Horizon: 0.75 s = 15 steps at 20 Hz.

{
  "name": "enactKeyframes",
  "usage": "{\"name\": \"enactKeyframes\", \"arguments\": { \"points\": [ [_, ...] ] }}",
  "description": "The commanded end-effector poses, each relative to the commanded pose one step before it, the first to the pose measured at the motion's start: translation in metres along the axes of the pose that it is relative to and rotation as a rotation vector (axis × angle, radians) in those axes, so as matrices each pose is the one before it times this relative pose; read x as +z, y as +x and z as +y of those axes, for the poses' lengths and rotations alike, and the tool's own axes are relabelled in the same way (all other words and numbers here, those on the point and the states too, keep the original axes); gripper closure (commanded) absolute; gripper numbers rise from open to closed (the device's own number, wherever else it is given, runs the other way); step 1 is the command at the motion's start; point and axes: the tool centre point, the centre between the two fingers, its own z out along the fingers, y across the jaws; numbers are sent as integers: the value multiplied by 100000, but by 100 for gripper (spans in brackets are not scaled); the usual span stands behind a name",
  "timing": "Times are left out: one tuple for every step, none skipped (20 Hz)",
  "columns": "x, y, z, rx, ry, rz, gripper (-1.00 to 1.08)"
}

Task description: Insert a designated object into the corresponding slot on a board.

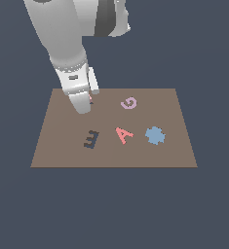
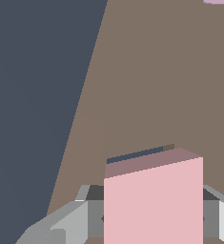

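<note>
The brown board (image 1: 174, 151) lies flat, and it also shows in the wrist view (image 2: 147, 71). My gripper (image 1: 84, 108) stands low over its far corner on the exterior view's left. In the wrist view the gripper (image 2: 153, 221) is shut on the pale-pink cube (image 2: 153, 200), with grey fingers (image 2: 70, 224) on both sides. A thin dark navy strip of the slot (image 2: 135, 155) shows just behind the cube; the cube covers the rest. In the exterior view only a speck of the cube (image 1: 90, 99) shows and the slot is hidden.
On the board are a lilac letter G (image 1: 129, 103), a salmon-red letter A (image 1: 124, 134), a blue cog shape (image 1: 155, 135) and a dark E-shaped hole (image 1: 91, 139). A sliver of the G (image 2: 218, 1) shows in the wrist view. Dark floor (image 1: 18, 204) surrounds the board.
</note>
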Motion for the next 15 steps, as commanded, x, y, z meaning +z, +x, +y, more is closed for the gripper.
{"name": "enactKeyframes", "arguments": {
  "points": [
    [371,12,26,-169,26,17,108],
    [220,3,17,-97,10,-1,108],
    [157,2,11,-69,8,-1,108],
    [92,-18,-5,0,0,0,108],
    [35,26,16,-68,9,-2,108],
    [0,0,0,0,0,0,-92],
    [0,0,0,0,0,0,-92],
    [0,0,0,0,0,0,-92],
    [0,0,0,0,0,0,-92],
    [0,0,0,0,0,0,-92],
    [0,0,0,0,0,0,-92],
    [0,0,0,0,0,0,-92],
    [0,0,0,0,0,0,-92],
    [0,0,0,0,0,0,-92],
    [0,0,0,0,0,0,-92]
  ]
}}
